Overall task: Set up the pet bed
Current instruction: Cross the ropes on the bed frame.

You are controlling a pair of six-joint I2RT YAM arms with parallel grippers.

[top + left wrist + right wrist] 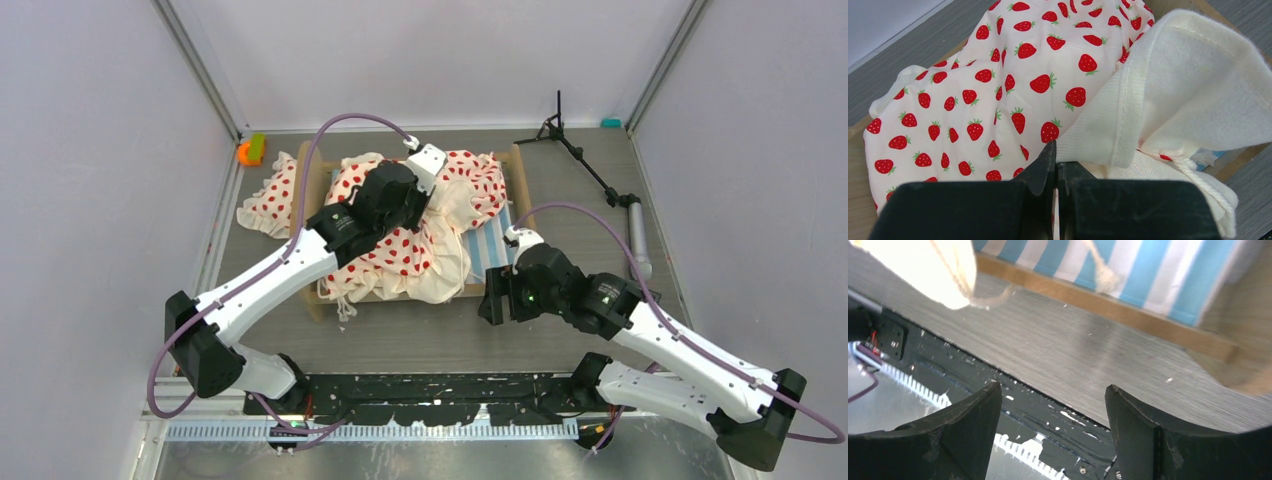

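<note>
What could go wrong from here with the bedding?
1. The left jaws pinch only an edge of the bunched bedding; a pull could slip it free or drag the bed frame along.
2. The right jaws stand open and empty beside the frame, so nothing braces it.

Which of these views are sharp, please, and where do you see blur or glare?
Top view: even light, soft shadows, the bed sharp. Left wrist view: the strawberry-print bedding is crisp, no glare. Right wrist view: blurred throughout, the striped mattress smeared, the cream cloth blown out white.
</note>
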